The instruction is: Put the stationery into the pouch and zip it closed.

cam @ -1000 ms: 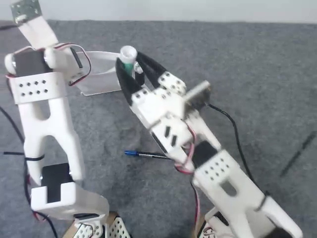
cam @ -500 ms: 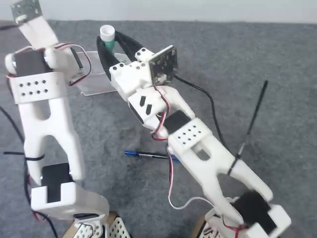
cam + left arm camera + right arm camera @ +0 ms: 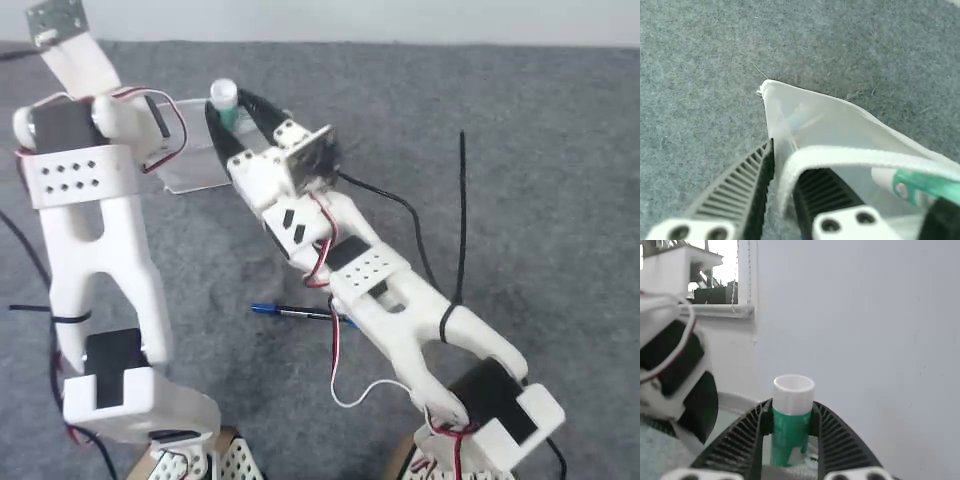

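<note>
At the table's far side, your left hand (image 3: 787, 162) is clamped on the pouch (image 3: 840, 125) rim, I'd judge to keep the mouth agape. Your right hand (image 3: 791, 409) is closed on the glue stick (image 3: 224, 100) right at that mouth, placed to feed it in. Its long axis runs across the fingers, white cap up. 1 pen (image 3: 295, 313) waits on the table (image 3: 540, 150).

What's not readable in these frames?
- High view: mouth of the pouch, hidden behind the left arm and right gripper.
- High view: far end of the pen, under the right arm.
- Left wrist view: glue stick cut off by the frame edge; whether it is inside the pouch is unclear.
</note>
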`<action>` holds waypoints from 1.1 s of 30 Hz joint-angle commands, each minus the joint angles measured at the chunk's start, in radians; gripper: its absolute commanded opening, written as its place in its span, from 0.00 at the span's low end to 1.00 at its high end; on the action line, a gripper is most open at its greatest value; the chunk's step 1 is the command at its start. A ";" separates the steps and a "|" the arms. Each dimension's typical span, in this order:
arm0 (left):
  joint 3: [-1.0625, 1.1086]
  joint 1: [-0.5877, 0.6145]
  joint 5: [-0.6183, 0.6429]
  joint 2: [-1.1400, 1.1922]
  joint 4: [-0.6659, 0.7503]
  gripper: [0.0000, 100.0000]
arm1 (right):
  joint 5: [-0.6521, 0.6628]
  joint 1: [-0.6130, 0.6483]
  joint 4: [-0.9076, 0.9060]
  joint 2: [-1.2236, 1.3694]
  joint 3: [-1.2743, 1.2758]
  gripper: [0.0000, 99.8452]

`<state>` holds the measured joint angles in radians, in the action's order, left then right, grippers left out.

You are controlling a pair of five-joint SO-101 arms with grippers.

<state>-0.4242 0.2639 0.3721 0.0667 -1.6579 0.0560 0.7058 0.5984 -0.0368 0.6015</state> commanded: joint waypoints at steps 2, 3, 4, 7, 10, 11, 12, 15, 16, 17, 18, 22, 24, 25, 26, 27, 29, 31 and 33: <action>0.005 -0.012 0.008 -0.021 0.025 0.02 | 0.187 0.030 0.015 -0.065 0.071 0.01; 0.005 -0.012 0.008 -0.021 0.025 0.02 | 0.206 0.031 0.015 -0.065 0.081 0.01; 0.005 -0.014 0.008 -0.020 0.025 0.02 | 0.219 0.038 0.015 -0.064 0.083 0.01; 0.005 -0.012 0.008 -0.020 0.025 0.02 | 0.242 0.042 0.008 -0.061 0.086 0.01; 0.005 -0.012 0.008 -0.020 0.025 0.02 | 0.241 0.042 0.008 -0.061 0.087 0.06; 0.005 -0.012 0.008 -0.020 0.025 0.02 | 0.236 0.042 0.008 -0.061 0.089 0.10; 0.005 -0.012 0.008 -0.020 0.025 0.02 | 0.235 0.042 0.008 -0.062 0.097 0.14; 0.005 -0.012 0.008 -0.020 0.025 0.02 | 0.233 0.048 0.008 -0.071 0.118 0.24; 0.005 -0.012 0.008 -0.020 0.025 0.02 | 0.233 0.048 0.008 -0.071 0.120 0.25; 0.007 -0.012 0.008 -0.020 0.025 0.02 | 0.233 0.053 0.010 -0.071 0.120 0.25; 0.007 -0.012 0.008 -0.020 0.025 0.02 | 0.233 0.056 0.012 -0.071 0.120 0.24; 0.007 -0.012 0.008 -0.020 0.026 0.02 | 0.233 0.062 0.008 -0.073 0.120 0.20; 0.007 -0.012 0.008 -0.020 0.026 0.02 | 0.233 0.073 0.008 -0.091 0.129 0.20; 0.007 -0.012 0.008 -0.020 0.026 0.02 | 0.233 0.074 0.007 -0.110 0.144 0.20; 0.007 -0.012 0.008 -0.020 0.026 0.02 | 0.233 0.076 0.007 -0.137 0.160 0.20; 0.007 -0.012 0.008 -0.020 0.026 0.02 | 0.233 0.084 0.007 -0.166 0.176 0.20; 0.007 -0.012 0.008 -0.020 0.026 0.02 | 0.233 0.090 -0.013 -0.239 0.209 0.19; 0.007 -0.012 0.008 -0.020 0.026 0.03 | 0.227 0.091 -0.093 -0.315 0.219 0.19; 0.007 -0.012 0.008 -0.020 0.026 0.03 | 0.161 0.090 -0.196 -0.401 0.219 0.19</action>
<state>-0.4166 0.2624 0.3721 0.0683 -1.6594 0.2708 0.7887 0.5125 -0.2854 0.8239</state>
